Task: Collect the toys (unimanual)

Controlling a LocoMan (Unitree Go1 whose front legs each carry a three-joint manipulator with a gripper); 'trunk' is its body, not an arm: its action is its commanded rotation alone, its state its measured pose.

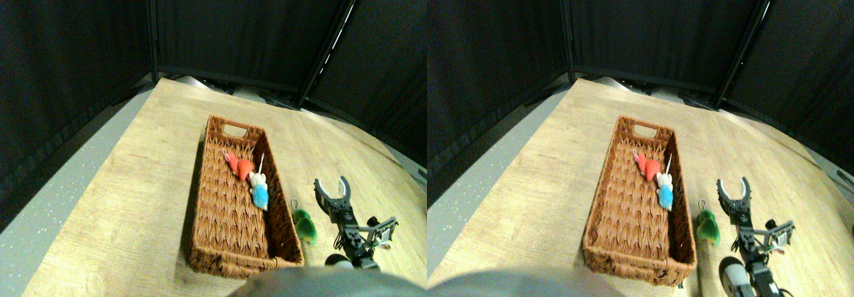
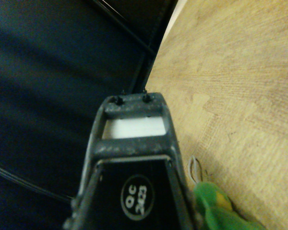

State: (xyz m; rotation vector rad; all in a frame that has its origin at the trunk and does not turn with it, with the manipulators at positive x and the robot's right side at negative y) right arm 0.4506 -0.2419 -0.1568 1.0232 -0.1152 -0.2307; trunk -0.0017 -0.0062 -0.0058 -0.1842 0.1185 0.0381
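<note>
A red toy [image 1: 240, 167] and a blue toy [image 1: 259, 194] with a white head lie side by side inside the long brown wicker basket [image 1: 198, 193], against its right wall. A green toy [image 1: 305, 225] with a string loop lies on the wooden floor just right of the basket's near end. In the wrist view the green toy [image 2: 222, 211] sits right beside the dark jaw frame. My right gripper [image 1: 331, 183] stands open and empty, a little beyond and to the right of the green toy, its fingers spread in a U.
Black curtain panels [image 1: 233, 30] on dark frames close off the back and both sides. The wooden floor [image 1: 133, 197] gives way to a grey speckled strip [image 1: 60, 197] on the left. The basket has a handle cut-out [image 1: 235, 130] at its far end.
</note>
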